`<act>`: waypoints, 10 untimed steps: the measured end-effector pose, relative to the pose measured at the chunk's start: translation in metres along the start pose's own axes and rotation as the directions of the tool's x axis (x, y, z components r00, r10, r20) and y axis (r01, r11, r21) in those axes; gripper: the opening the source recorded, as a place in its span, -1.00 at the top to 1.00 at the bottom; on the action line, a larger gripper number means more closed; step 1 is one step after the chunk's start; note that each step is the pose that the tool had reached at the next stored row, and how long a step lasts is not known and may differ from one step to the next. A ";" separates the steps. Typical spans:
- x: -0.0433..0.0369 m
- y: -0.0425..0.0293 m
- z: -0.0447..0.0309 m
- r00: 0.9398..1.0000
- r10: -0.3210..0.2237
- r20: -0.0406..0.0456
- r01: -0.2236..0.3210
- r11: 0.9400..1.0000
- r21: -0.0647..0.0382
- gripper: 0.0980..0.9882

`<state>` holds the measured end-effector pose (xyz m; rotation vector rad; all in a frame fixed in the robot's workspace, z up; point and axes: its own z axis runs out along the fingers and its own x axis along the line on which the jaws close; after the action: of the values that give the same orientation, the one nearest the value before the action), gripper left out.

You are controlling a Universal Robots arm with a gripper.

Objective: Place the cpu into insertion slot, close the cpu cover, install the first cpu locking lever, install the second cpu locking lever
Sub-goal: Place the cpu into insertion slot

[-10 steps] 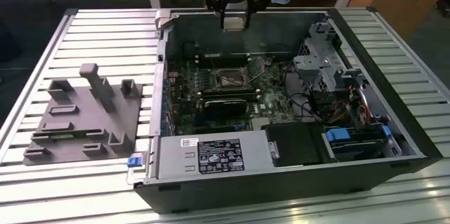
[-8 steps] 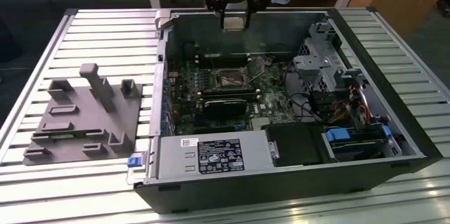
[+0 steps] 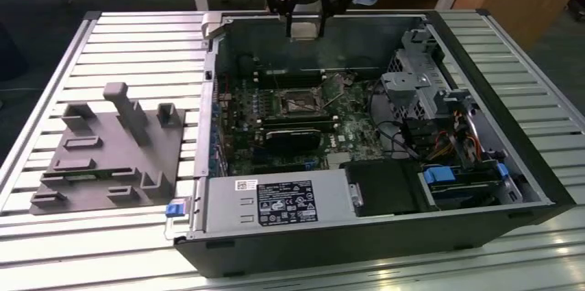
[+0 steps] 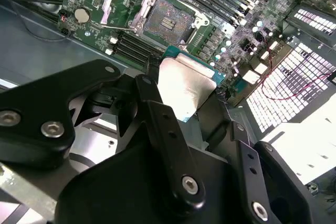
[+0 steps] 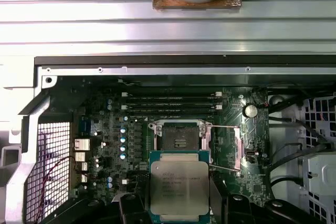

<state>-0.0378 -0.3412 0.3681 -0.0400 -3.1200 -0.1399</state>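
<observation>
In the exterior view, the gripper [image 3: 305,29] hangs at the upper middle of the frame, over the far wall of an open computer case [image 3: 366,236] that lies on a slatted metal desk [image 3: 137,44]. The insertion slot [image 3: 297,103] sits on the green board near the frame's centre, well below the gripper. A grey fixture [image 3: 109,150] rests on the desk toward the exterior view's left.

In the second wrist view, the gripper pinches the cpu [image 4: 186,85] by two opposite edges, silver top showing, with a black finger [image 4: 160,124] along one side. The insertion slot [image 4: 167,19] lies beyond it, uncovered, its dark centre bare. The cpu cover [image 4: 112,1] stands swung away beside the socket.

In the first wrist view, the cpu [image 5: 178,184] hovers apart from the insertion slot [image 5: 181,139], overlapping its near edge.
</observation>
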 end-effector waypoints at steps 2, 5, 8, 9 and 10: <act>0.0000 -0.0001 0.0012 1.000 0.000 0.000 0.000 1.000 0.000 0.00; -0.0001 -0.0004 0.0040 1.000 0.000 0.000 0.000 1.000 0.000 0.00; -0.0001 -0.0006 0.0064 1.000 0.000 0.000 0.000 1.000 0.000 0.00; -0.0001 -0.0006 0.0071 1.000 0.000 0.000 0.000 1.000 0.000 0.00; -0.0002 -0.0007 0.0077 1.000 0.000 0.000 0.000 1.000 0.001 0.00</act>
<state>-0.0377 -0.3412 0.3603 -0.0399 -3.1200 -0.1389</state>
